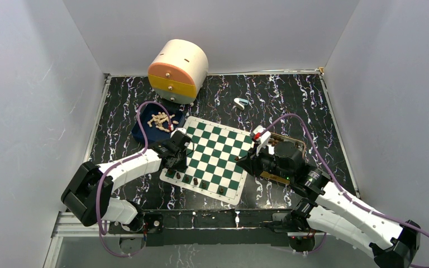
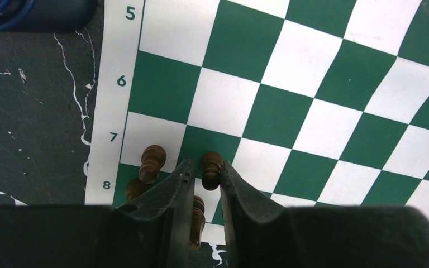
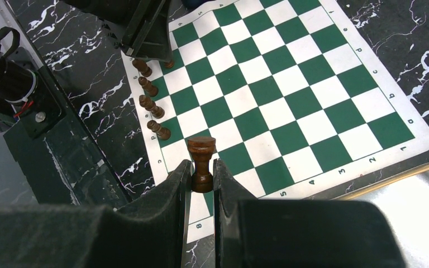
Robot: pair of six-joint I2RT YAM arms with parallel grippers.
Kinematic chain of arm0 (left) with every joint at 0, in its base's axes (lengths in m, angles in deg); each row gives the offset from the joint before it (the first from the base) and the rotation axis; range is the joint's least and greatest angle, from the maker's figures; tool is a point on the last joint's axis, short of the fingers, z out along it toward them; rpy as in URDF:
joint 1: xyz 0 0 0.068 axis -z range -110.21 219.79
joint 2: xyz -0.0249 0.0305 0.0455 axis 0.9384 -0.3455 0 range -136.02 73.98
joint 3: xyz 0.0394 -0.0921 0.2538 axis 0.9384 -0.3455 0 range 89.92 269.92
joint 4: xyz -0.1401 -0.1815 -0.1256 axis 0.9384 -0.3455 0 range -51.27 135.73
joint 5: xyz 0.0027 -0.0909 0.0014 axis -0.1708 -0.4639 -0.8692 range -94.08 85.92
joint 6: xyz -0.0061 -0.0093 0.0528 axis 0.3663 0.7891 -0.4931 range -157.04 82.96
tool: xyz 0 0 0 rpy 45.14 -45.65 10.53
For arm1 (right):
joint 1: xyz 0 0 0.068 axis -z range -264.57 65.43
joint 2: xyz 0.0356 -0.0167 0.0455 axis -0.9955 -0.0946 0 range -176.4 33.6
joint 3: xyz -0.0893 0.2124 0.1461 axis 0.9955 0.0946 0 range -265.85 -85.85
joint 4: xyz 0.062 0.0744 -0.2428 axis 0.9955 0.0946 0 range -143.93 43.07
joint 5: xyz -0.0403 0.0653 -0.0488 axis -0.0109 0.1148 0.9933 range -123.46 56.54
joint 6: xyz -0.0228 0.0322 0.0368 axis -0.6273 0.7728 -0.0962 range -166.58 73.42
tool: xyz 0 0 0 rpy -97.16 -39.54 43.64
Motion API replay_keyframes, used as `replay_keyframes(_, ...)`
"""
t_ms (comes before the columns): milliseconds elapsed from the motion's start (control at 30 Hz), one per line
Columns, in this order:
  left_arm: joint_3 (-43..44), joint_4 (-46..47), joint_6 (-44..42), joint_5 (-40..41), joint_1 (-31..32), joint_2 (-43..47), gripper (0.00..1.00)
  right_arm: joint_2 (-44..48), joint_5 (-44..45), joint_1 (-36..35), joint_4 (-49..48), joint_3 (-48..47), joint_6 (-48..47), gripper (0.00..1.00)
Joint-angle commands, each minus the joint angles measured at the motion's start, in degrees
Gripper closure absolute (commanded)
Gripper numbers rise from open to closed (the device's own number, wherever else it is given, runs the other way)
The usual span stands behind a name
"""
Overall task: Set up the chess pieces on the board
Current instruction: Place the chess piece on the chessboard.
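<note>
Six dark pieces [image 3: 151, 106] line the board [image 3: 290, 84] edge. Right claw [image 3: 201, 178] clamps a rook [image 3: 201, 159]; left claw [image 2: 206, 164] straddles a pawn [image 2: 211, 167], grip unclear. Blue tray [image 1: 143, 133] holds pale pieces [image 1: 159, 119].

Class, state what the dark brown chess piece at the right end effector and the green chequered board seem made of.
The dark brown chess piece: likely stained wood, turned profile, soft sheen. The green chequered board: probably a thin printed vinyl mat, matte, lying flat.
</note>
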Motion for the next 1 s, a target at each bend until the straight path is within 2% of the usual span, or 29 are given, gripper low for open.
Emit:
replay_keyframes(0,1.9,-2.0,0.1,1.5,0.3,1.6,0.78,1.0,-0.2,-0.3,-1.1,-0.3,0.9,0.84)
replay_keyframes(300,8.2,-5.3,2.6,-1.8,0.3,8.3,0.69,-2.2,-3.5,-0.3,-3.5,-0.6,1.1,0.83)
replay_keyframes(500,10.8,3.2,3.6,-18.9,0.3,12.8,0.59,-6.3,-7.5,-0.3,-6.6,-2.3,0.0,0.84)
replay_keyframes(700,10.2,13.5,6.2,-36.5,0.3,12.2,0.49,-8.7,-14.4,-0.3,-9.4,-3.9,-0.1,0.83)
replay_keyframes(833,10.0,17.6,10.2,-43.4,0.3,11.0,0.45,-9.1,-18.7,-0.2,-13.5,-3.9,-0.1,0.83)
replay_keyframes(967,9.1,21.5,13.8,-47.8,0.3,10.0,0.43,-9.5,-18.9,-0.3,-15.5,-4.1,0.8,0.83)
